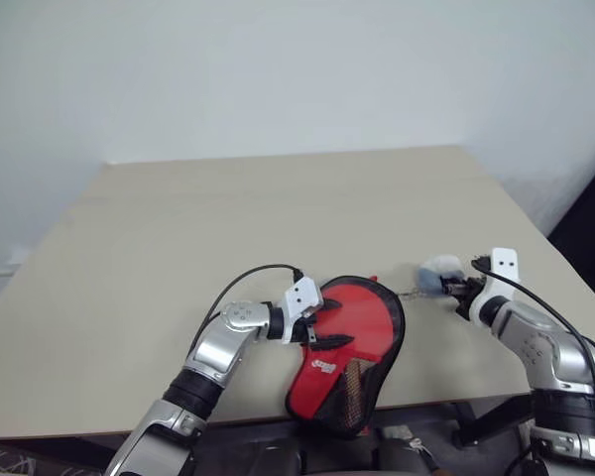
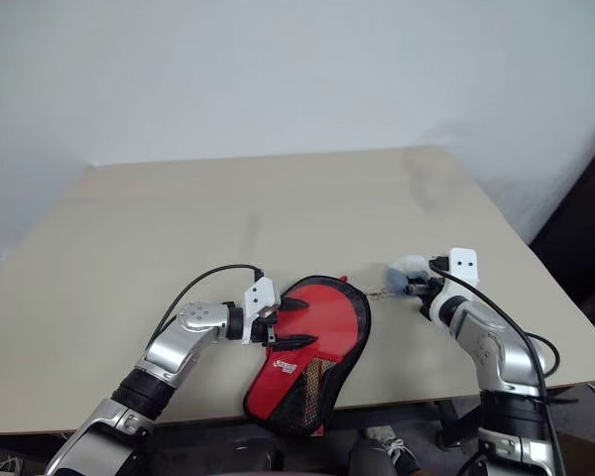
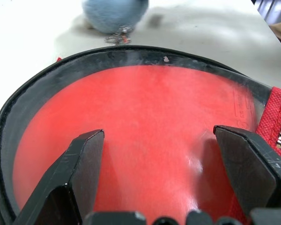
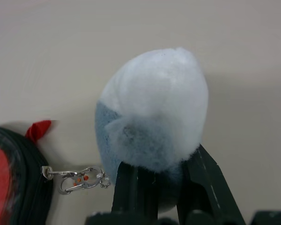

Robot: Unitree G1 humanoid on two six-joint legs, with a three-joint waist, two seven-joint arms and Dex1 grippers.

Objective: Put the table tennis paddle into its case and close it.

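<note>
The red case [image 1: 352, 347] lies on the table near its front edge, its narrow mesh-pocket end hanging slightly over the edge. Through its clear window, the table tennis paddle's red face [image 3: 150, 108] shows inside the black-piped rim. My left gripper [image 1: 322, 327] rests open over the case from the left, with both black fingers over the window. A blue-and-white fluffy ball [image 4: 154, 117] hangs from the case's edge by a small metal clip [image 4: 77, 180]. My right gripper [image 1: 456, 288] is shut on that ball, to the right of the case.
The beige table [image 1: 278, 208] stretches back to a white wall. Its right edge runs close to my right arm, with a dark object [image 2: 590, 228] beyond it. A red fabric tab [image 4: 37, 129] sticks out of the case near the clip.
</note>
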